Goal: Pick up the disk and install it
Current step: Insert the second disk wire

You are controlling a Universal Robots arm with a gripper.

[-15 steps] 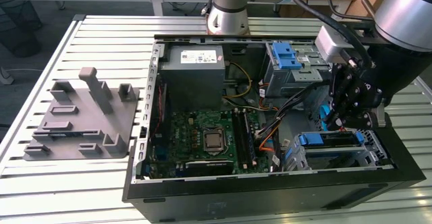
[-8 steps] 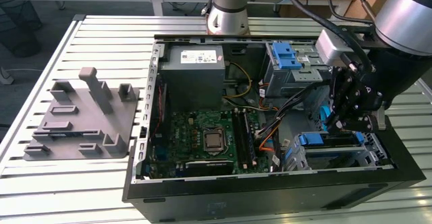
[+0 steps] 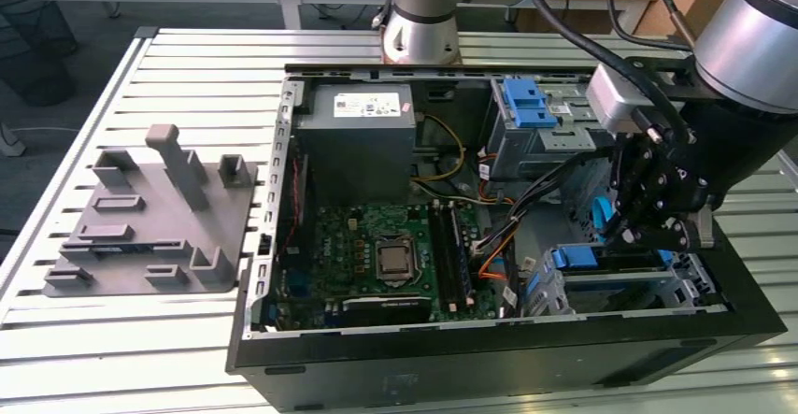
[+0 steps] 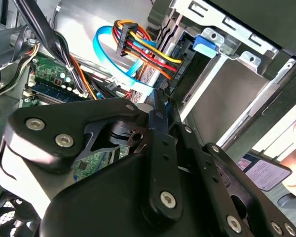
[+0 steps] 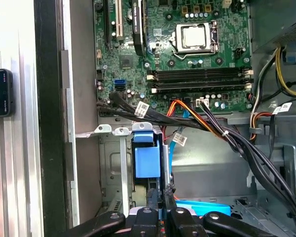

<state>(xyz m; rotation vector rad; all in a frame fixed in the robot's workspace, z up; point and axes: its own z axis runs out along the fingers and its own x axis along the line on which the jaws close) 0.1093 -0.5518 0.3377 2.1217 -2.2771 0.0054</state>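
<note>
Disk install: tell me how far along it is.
Done, apparently: the disk, blue rail showing, already lies in the drive cage at the case's corner. In hand: the gripper is down inside the case right at it; its grip cannot be judged. Left: confirming it is fully seated, which these views do not settle.

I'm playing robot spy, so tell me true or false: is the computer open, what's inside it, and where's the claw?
1. The black metal computer case lies open on the slatted metal table. True.
2. A green circuit board sits inside it. True.
3. The grey plastic block stand is inside the case. False: it is on the table beside it.
4. The claw is above the stand. False: it is down inside the case.
</note>
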